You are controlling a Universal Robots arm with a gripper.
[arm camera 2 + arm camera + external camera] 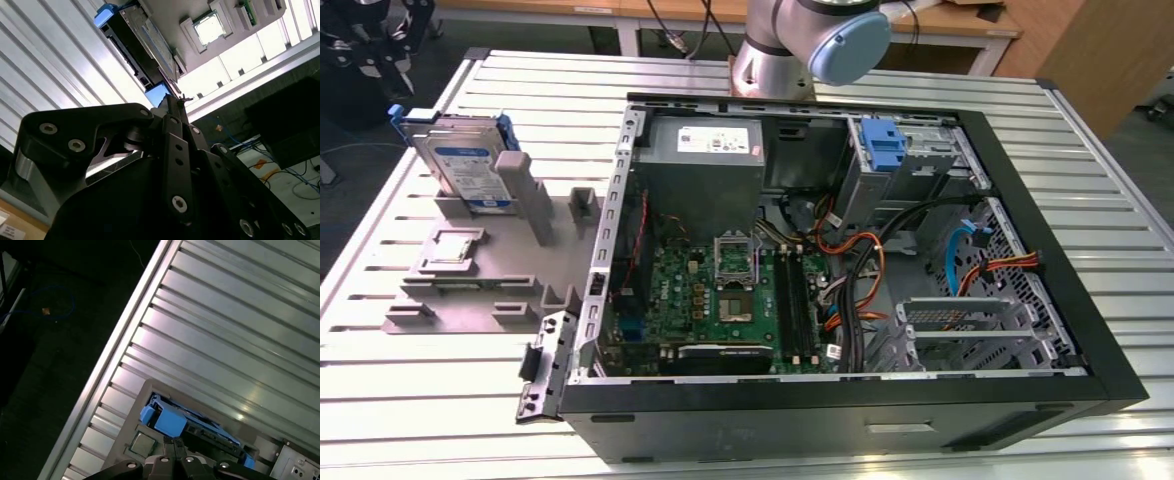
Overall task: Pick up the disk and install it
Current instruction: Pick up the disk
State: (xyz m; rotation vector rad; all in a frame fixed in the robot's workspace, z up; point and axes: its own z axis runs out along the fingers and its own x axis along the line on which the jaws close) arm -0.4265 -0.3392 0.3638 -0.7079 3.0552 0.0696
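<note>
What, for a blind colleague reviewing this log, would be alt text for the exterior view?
The disk stands on edge in a grey fixture on a slatted metal table, at the exterior view's left of an open computer case. The robot arm rises behind the case.

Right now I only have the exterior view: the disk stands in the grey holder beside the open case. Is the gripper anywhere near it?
Observer: In the first wrist view the gripper points at the disk but is apart from it, not touching.
Operator: Is it holding anything?
Observer: No. In that same view it is shut, with nothing in its grip.
Operator: Which part of the disk faces it?
Observer: In the second wrist view, the blue rail end lies nearest the tip.
</note>
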